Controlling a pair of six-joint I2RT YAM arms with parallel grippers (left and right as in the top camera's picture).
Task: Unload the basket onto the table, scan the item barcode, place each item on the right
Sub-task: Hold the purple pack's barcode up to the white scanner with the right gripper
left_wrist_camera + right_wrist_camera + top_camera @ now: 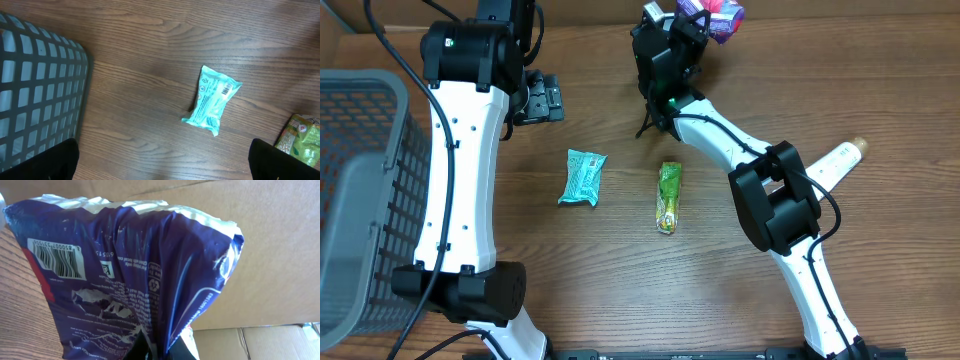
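Purple packet (125, 270): white barcode label (56, 259) with a digit row, seen upside down, digits not safely legible. Its white fine print is illegible. Teal packet (212, 100): small barcode (226, 90), unreadable.

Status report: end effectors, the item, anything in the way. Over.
Left end effector open, empty. Right end effector shut on purple packet, barcode showing in wrist view. Teal packet, green packet lying on table, well clear.

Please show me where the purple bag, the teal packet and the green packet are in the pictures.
purple bag (150, 280), right wrist view, on the middle of its printed purple side.
teal packet (212, 100), left wrist view, on the centre of the wrapper.
green packet (669, 197), overhead view, on the middle of the wrapper.
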